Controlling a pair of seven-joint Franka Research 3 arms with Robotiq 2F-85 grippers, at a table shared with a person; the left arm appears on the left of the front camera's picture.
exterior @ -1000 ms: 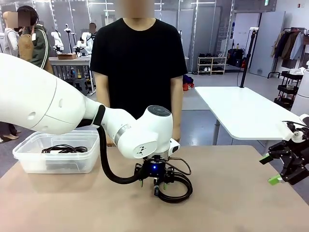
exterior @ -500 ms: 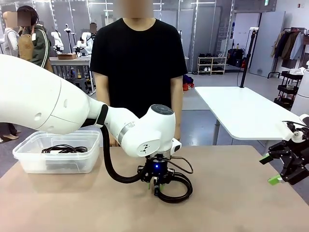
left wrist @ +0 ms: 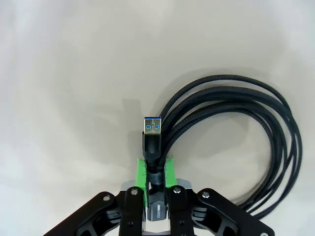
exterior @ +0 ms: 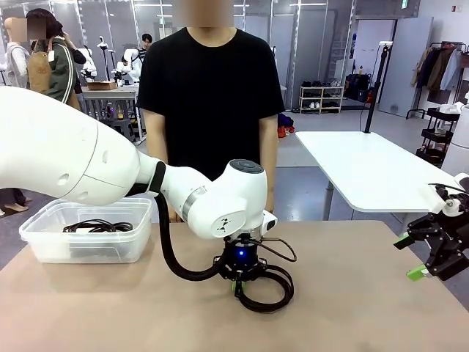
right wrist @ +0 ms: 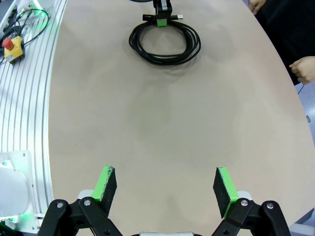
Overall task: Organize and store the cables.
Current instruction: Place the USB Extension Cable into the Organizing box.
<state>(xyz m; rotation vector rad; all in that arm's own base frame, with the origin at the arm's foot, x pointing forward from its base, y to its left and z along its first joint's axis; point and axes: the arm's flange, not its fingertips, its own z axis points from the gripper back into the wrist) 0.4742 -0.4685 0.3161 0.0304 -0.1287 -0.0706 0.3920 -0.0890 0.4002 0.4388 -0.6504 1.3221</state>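
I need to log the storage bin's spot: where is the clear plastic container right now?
In the front view, the clear plastic container sits at the table's far left edge, holding black coiled cables, behind the white left arm.

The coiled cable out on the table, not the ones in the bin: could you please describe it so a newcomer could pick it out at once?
Start at the tan table and find the left gripper pointing down near its middle, in front of the person. The black coiled cable lies flat there, the gripper shut on its bundled section beside a blue-tongued USB plug. The other cables sit inside the clear plastic bin at the table's left edge.
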